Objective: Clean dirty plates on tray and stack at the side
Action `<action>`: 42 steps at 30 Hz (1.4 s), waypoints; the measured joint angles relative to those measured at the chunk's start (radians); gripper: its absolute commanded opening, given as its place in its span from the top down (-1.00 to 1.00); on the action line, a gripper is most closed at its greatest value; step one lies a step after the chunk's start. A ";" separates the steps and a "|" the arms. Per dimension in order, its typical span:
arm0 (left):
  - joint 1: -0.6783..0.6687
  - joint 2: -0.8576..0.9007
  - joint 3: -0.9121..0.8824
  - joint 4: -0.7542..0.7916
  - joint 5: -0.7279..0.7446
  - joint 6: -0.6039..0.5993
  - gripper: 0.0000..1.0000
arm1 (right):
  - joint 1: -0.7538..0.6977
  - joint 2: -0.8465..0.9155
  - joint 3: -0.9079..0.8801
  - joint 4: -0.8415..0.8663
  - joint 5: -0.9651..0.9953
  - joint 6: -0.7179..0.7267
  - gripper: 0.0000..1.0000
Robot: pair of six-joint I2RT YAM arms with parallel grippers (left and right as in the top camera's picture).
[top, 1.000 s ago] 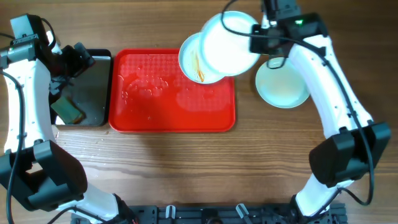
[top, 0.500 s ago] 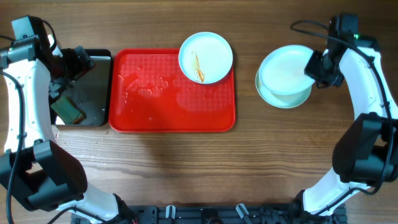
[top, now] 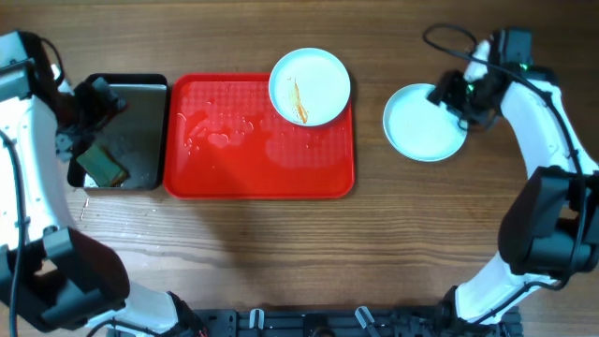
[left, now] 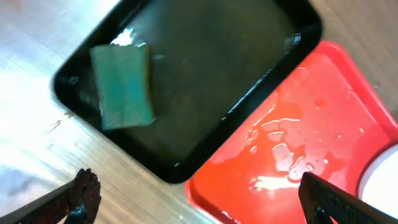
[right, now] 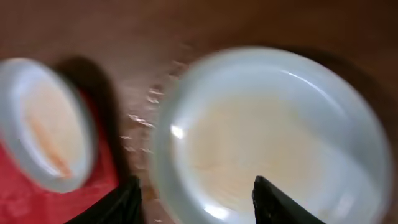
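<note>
White plate (top: 423, 126) lies free on the counter (top: 281, 243), frame right; I see my right pincer (right: 196, 183) open above it, left pincer (left: 198, 186) spread wide.

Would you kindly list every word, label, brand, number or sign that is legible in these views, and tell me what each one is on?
None: no legible text appears in any view.
The red tray, the black tray, the green sponge, the streaked plate and the plates stacked on the table bear no markings.
The right wrist view is blurred, but shows only plain plate surfaces.
</note>
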 measured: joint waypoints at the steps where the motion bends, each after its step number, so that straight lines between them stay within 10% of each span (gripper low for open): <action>1: 0.003 -0.003 0.000 -0.008 -0.011 -0.006 -1.00 | 0.032 0.000 0.014 0.019 -0.011 0.000 -0.16; 18: 0.070 0.105 -0.229 0.313 -0.137 0.115 -0.99 | 0.343 -0.001 0.037 0.131 -0.006 0.025 -0.17; 25: 0.072 0.233 -0.247 0.350 -0.146 0.099 -0.46 | 0.343 -0.001 0.037 0.130 -0.004 0.025 -0.12; 42: 0.072 0.261 -0.280 0.439 -0.157 0.088 0.13 | 0.380 0.000 0.037 0.119 -0.003 0.028 -0.04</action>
